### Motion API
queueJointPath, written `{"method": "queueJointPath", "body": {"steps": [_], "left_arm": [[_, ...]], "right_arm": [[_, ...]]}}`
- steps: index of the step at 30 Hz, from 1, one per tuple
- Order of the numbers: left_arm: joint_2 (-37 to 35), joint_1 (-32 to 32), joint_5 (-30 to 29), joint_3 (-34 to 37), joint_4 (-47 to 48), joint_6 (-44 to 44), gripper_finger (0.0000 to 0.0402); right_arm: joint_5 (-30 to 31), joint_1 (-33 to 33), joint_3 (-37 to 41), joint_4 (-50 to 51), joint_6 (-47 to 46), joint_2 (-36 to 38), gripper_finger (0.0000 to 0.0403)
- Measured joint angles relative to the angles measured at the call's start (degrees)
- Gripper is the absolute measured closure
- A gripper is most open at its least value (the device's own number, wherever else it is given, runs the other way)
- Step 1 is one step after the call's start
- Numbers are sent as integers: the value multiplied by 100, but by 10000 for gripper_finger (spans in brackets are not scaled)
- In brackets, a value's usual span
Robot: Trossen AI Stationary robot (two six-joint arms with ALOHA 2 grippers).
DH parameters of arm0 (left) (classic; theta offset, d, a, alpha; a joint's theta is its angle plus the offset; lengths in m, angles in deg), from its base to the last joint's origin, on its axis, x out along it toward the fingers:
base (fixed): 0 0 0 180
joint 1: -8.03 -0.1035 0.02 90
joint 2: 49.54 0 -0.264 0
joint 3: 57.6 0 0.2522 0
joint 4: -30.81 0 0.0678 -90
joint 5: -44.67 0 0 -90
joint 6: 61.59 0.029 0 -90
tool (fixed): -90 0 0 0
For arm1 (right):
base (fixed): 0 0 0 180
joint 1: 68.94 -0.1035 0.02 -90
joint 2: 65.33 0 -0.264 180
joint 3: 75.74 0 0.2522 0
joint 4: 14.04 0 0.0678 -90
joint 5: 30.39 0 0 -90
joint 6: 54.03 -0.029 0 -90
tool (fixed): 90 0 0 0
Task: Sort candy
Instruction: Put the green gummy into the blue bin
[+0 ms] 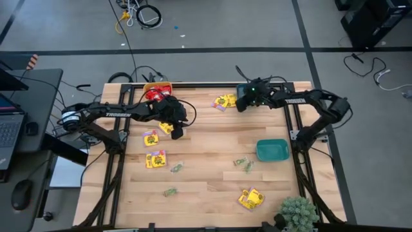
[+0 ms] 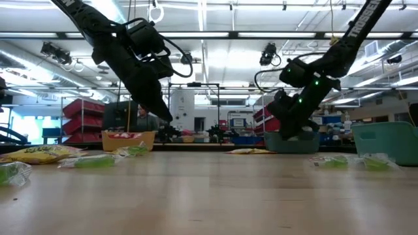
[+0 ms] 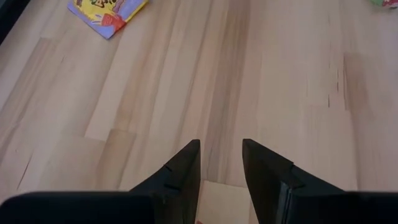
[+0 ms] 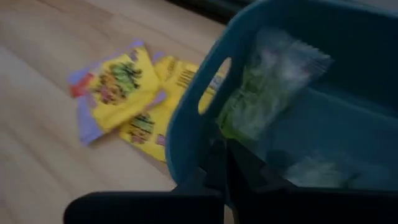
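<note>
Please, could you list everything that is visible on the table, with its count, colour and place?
table: one, pale wood
orange bowl: one, far left corner, holds red candy
teal bowls: two; one by the right edge, one at the far edge, holding a green packet
yellow packets: at least six, scattered
green packets: four loose, near half
plant: one, green, near right corner
left gripper: open, empty, over the left half
right gripper: shut, at the far teal bowl

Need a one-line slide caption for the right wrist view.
Right gripper, jaws shut, over a teal bin holding pale green candy packets, with two yellow packets on the wooden table beside it.
</note>
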Motion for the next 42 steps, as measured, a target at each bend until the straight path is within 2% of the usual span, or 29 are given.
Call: {"method": "queueJointPath", "body": {"steps": [11,21,30,35,42], "left_arm": [[0,0,-37,0,145,15,280],[0,7,-37,-2,822,-18,280],[2,47,24,-2,1593,-303,280],[4,189,6,-2,1913,-496,275],[4,315,-1063,-2,2042,-645,254]], "right_arm": [[177,0,-375,151,125,218,396],[474,14,-551,1322,478,802,335],[515,-535,-551,1577,691,1322,361],[635,-890,-551,1571,690,1579,358],[658,-1182,-551,1452,691,1738,342]]}}
